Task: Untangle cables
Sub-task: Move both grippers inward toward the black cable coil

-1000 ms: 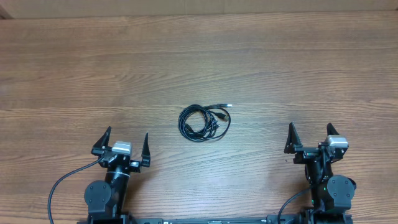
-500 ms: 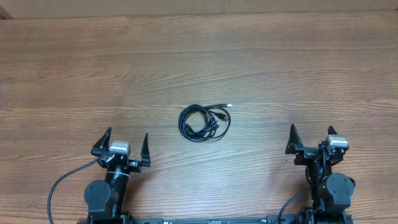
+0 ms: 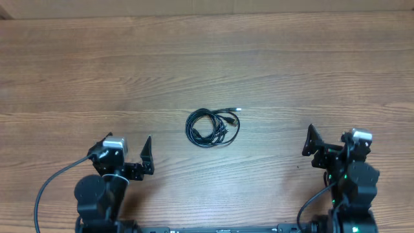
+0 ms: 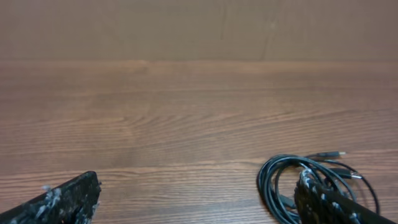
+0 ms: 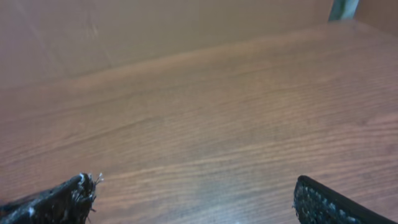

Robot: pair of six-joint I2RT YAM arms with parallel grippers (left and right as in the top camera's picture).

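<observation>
The cables (image 3: 213, 127) lie as one small coiled bundle of thin black cords in the middle of the wooden table, with a silver-tipped plug sticking out at the upper right. The bundle also shows at the lower right of the left wrist view (image 4: 283, 180), partly behind the right finger. My left gripper (image 3: 124, 153) is open and empty at the near left, well short of the bundle. My right gripper (image 3: 331, 144) is open and empty at the near right; its wrist view shows only bare wood between its fingers (image 5: 194, 200).
The wooden table (image 3: 207, 65) stretches away to a far edge with a brown wall behind it. Thick black arm cables hang off both arm bases at the near edge (image 3: 52, 191).
Both arms have shifted slightly: the left gripper rose a little and turned, the right gripper a little right. The cable bundle has not moved.
</observation>
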